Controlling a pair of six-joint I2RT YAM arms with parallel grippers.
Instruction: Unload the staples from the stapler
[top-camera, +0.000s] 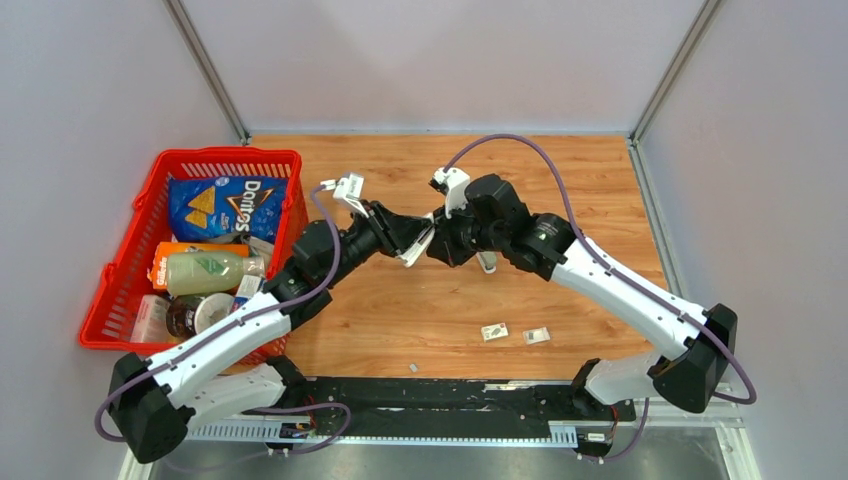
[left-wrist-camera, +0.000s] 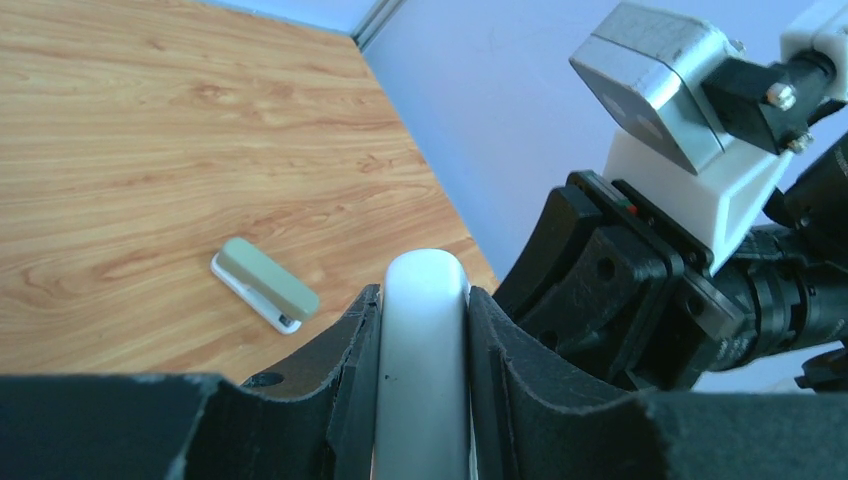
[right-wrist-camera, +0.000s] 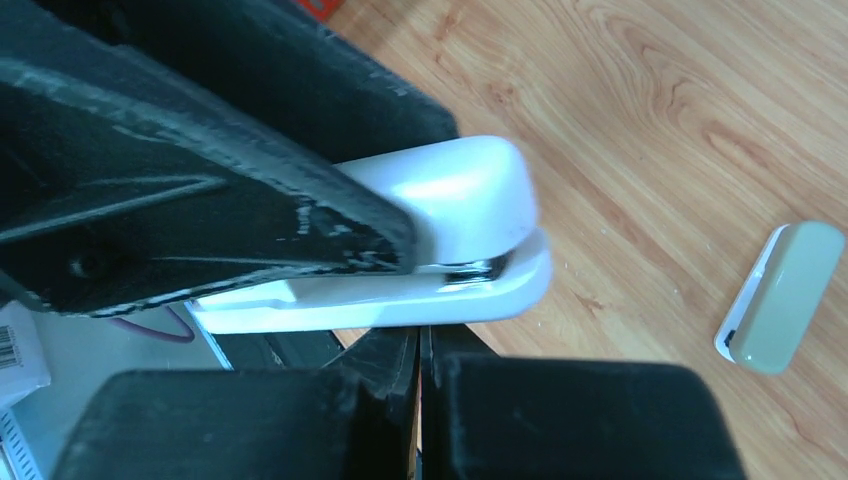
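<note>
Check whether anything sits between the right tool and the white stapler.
Nothing visible does. The white stapler is clamped in the left tool, and the shut right tool sits right at its base. The green stapler lies apart on the table.

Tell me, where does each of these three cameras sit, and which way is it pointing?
Top external: above and behind, looking down on the table, red basket, left arm and right arm.
Left wrist: on the left arm, looking along its left gripper, shut on the white stapler; the right arm shows beyond.
Right wrist: on the right arm, looking past its shut right gripper at that stapler.
Shared: both wrist views show the green-topped stapler lying on the table.
</note>
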